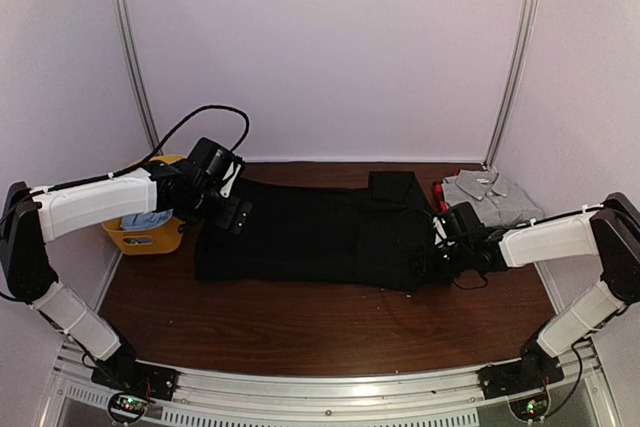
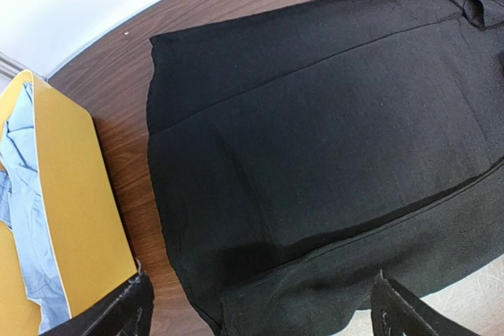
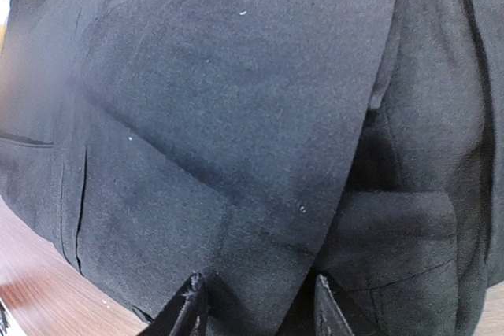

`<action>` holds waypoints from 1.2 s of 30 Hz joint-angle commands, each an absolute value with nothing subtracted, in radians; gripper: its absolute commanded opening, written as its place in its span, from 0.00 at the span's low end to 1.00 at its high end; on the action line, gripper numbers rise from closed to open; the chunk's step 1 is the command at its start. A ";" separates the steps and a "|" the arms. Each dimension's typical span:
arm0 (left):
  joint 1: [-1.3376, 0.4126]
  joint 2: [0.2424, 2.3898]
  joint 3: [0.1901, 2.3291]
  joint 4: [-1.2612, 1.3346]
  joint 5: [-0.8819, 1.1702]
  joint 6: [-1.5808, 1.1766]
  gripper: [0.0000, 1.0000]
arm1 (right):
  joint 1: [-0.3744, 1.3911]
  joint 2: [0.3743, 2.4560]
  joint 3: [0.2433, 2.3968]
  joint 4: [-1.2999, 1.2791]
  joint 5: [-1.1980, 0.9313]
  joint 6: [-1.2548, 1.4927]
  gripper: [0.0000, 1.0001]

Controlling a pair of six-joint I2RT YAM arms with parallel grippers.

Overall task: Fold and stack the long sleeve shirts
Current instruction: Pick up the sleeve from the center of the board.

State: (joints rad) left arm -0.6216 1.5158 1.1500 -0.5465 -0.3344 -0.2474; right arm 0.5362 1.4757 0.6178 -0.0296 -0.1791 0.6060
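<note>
The black long sleeve shirt [image 1: 310, 237] lies flat across the middle of the table, its sleeves folded onto the body. My left gripper [image 1: 237, 215] hovers over its hem end at the left. In the left wrist view this gripper [image 2: 260, 316] stands wide open, with the black cloth [image 2: 315, 116] below it. My right gripper [image 1: 440, 250] is at the shirt's right end. Its fingers [image 3: 189, 308] stand apart on the black fabric [image 3: 236, 100], astride a folded edge, and the cloth there is not bunched. The grey long sleeve shirt [image 1: 490, 195] lies folded at the back right.
A yellow plastic basket [image 1: 150, 237] holding light blue cloth [image 2: 20, 194] stands at the left, just beside the left gripper. A small red object [image 1: 438, 193] lies between the grey shirt and the black one. Bare wooden table [image 1: 300, 327] runs along the front.
</note>
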 commanded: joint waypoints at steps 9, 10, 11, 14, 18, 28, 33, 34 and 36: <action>-0.620 1.529 1.139 -0.509 -0.308 -0.268 0.98 | 0.500 1.472 0.538 0.235 -0.312 0.719 0.20; -0.621 1.530 1.138 -0.509 -0.308 -0.270 0.98 | 0.497 1.465 0.533 0.254 -0.329 0.731 0.17; -0.622 1.530 1.138 -0.509 -0.308 -0.271 0.98 | 0.495 1.457 0.528 0.270 -0.347 0.742 0.13; -0.625 1.531 1.137 -0.509 -0.307 -0.274 0.98 | 0.492 1.423 0.520 0.305 -0.396 0.774 0.01; -0.631 1.537 1.137 -0.508 -0.298 -0.276 0.98 | 0.492 1.338 0.524 0.304 -0.434 0.814 0.00; -0.643 1.528 1.119 -0.446 -0.172 -0.278 0.98 | 0.488 1.219 0.578 0.283 -0.496 0.907 0.00; -0.656 1.504 1.079 -0.363 -0.047 -0.287 0.98 | 0.486 1.244 0.565 0.392 -0.579 0.992 0.00; -0.660 1.501 1.073 -0.350 -0.031 -0.290 0.98 | 0.486 1.249 0.561 0.415 -0.592 1.008 0.00; -0.666 1.491 1.064 -0.326 -0.010 -0.296 0.98 | 0.486 1.253 0.555 0.455 -0.610 1.036 0.00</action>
State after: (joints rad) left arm -0.6502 1.5303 1.0878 -0.4328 -0.1116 -0.2760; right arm 0.4919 1.2427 0.5545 0.3275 -0.5365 0.9546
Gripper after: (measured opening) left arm 0.976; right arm 0.008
